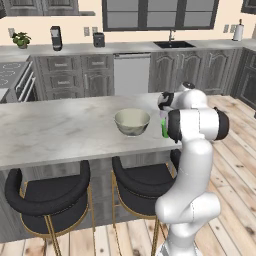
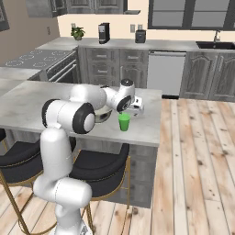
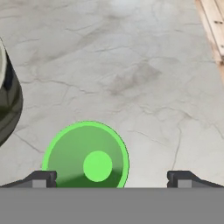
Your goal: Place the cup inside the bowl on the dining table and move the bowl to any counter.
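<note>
The dining table (image 1: 60,127) is a long island with a pale grey veined marble top, and two black stools (image 1: 47,200) with thin gold legs are tucked under its near edge. Behind it, along the windowed wall, runs the counter (image 1: 130,47), a light marble worktop over dark grey cabinets, carrying a sink (image 1: 172,44), a small potted plant (image 1: 21,39) and a dark coffee machine (image 1: 56,37). A stove (image 2: 39,57) sits at the counter's left end.

The white arm (image 1: 192,165) rises in front of the table's near edge and bends forward over the top towards its right end.

The bowl (image 1: 132,121) stands upright on the table, towards the right end and closer to the near edge than the far one; its inside is pale cream-green, its outside dark and shiny. In the hand view its curved wall (image 3: 8,103) shows at the left edge.

The cup (image 2: 124,122) stands upright on the marble just beside the bowl, on the side nearer the table's right end, apart from it and close to the near edge. From above, its round mouth (image 3: 86,154) is bright green.

The gripper (image 3: 111,179) hangs over the cup, pointing down at the table. Its jaws are spread wide and hold nothing; the left fingertip (image 3: 40,178) lies at the cup's rim, the right one (image 3: 183,178) over bare marble.
</note>
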